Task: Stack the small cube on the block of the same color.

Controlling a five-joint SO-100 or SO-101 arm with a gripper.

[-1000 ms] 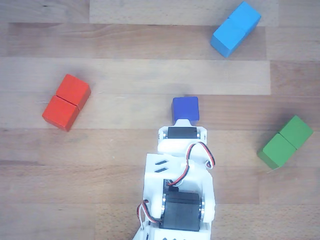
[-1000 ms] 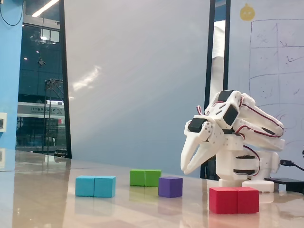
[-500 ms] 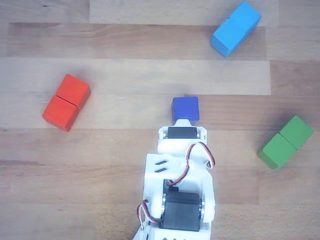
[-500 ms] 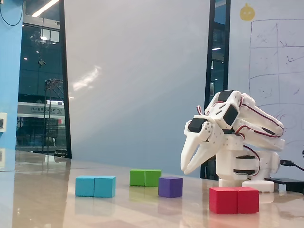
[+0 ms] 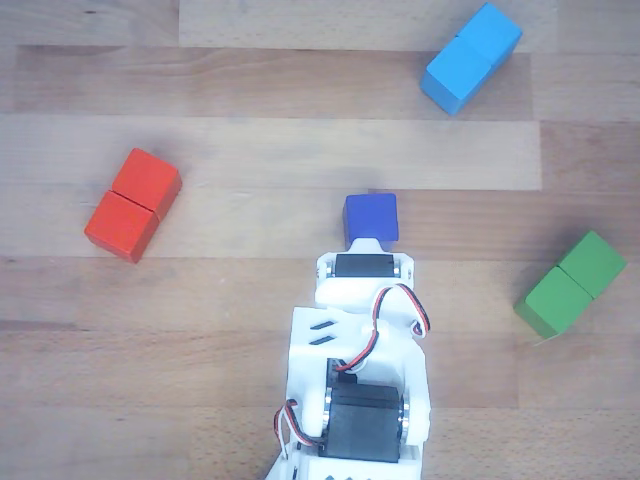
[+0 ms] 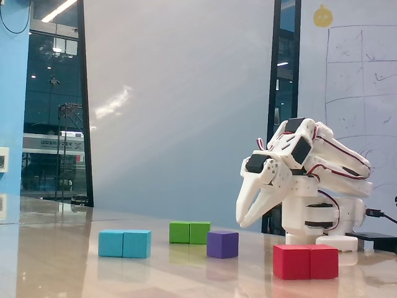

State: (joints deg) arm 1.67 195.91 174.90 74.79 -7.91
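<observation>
Fixed view: the white gripper [image 6: 243, 221] is held in the air above the wooden table [image 6: 62, 261], its fingers close together and empty; the small cube [image 6: 223, 244] sits on the table below and just left of the tips.

Other view, looking down: the fingertips are hidden under the arm's wrist servo [image 5: 366, 267], so their state cannot be told there; the small cube [image 5: 371, 218] is seen just beyond that servo, its near edge partly covered by it; the sky-blue oblong block [image 5: 471, 57] lies well apart, toward the upper right; a red oblong block [image 5: 133, 204] lies far left and a green oblong block [image 5: 571, 283] far right; the arm's base is cut off by the lower edge.
</observation>
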